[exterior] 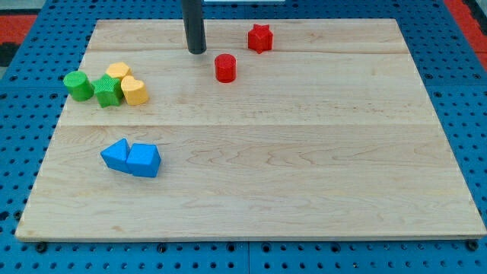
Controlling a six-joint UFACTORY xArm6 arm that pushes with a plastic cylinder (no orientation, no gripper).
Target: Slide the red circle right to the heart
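Note:
The red circle (225, 68) is a short red cylinder on the wooden board, upper middle of the view. The yellow heart (134, 90) lies at the view's left, touching a green star (107, 90). My tip (197, 51) is the lower end of the dark rod, a little to the upper left of the red circle, with a small gap between them. The red circle stands well to the right of the heart.
A red star (260, 37) sits up and to the right of the red circle. A green circle (77, 84) and a yellow block (117, 71) crowd the heart. Two blue blocks (131, 158) lie lower left. The board's top edge (304, 20) is close.

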